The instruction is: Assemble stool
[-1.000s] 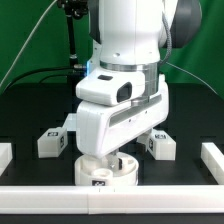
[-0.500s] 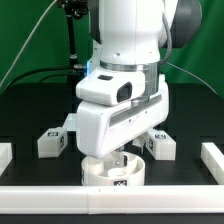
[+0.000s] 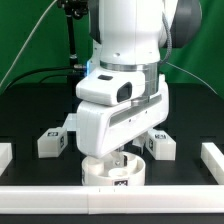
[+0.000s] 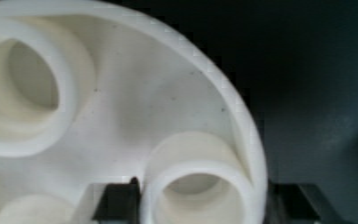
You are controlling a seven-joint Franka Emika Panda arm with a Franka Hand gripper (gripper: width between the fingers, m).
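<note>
White seat [image 3: 100, 172] now tight in the gripper [image 4: 208, 200], a touch nearer the exterior view's right.

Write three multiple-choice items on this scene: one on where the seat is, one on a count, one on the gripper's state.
1. The seat lies: A under the gripper; B on a leg; C at the exterior view's far left.
2. Count of legs in the exterior view: A one; B two; C four.
3. The gripper is: A wide open; B shut on a leg; C shut on the seat.
Key: 1 A, the gripper sits right over it. 2 B, one shows on each side of the seat. 3 C, the wrist view shows it clamped on the seat.
</note>
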